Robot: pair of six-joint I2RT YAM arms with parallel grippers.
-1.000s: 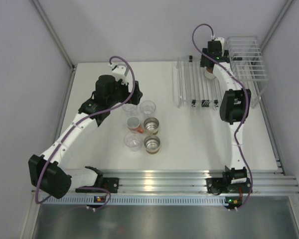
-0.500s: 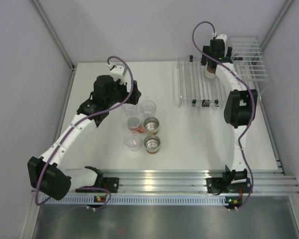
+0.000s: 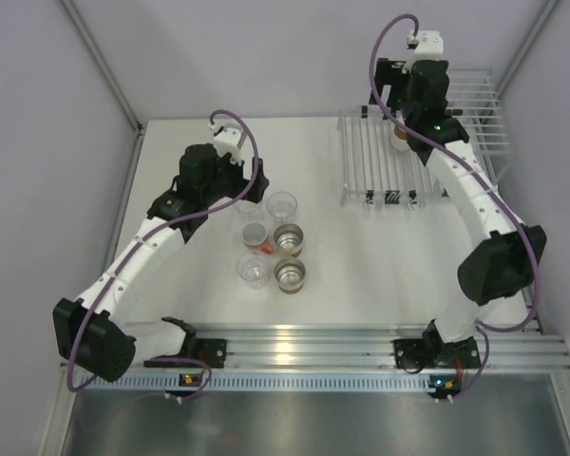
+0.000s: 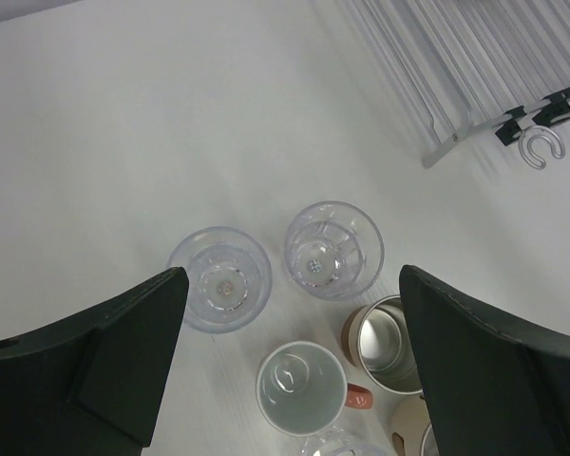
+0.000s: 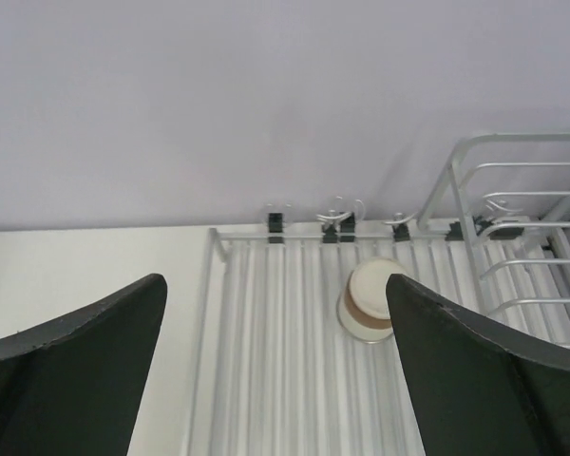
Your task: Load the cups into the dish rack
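**Right arm:** It rises from its base at the near edge of the table (image 3: 380, 275), with the elbow swung wide to the right and the wrist lifted over the far part of the dish rack (image 3: 366, 166). The right gripper (image 5: 274, 280) hangs above the rack's flat bars, jaws spread wide with nothing between them. Beneath it one brown cup (image 5: 369, 300) stands upside down on the bars, cream base up. The cup is near the rack's far edge, just beside the taller wire basket (image 5: 513, 247), and it is clear of the gripper. The rack fills the table's far right corner.

**Left arm:** It reaches forward and bends to the right, with its wrist tipped down over the cups grouped left of the table's middle. The left gripper (image 4: 293, 275) hovers with its jaws fully apart, gripping nothing, above two clear cups (image 4: 218, 282) that stand side by side.

**Cups on the table:** Closer to the near edge stand the salmon-orange cup (image 4: 299, 385), pale inside, and a second brown cup (image 4: 385, 332) showing its shiny metal lining. The overhead view adds a third clear cup (image 3: 254, 270) and a third brown cup (image 3: 290, 275) in the row closest to the arms' bases. All six stand mouth up on the table, well apart from the rack.
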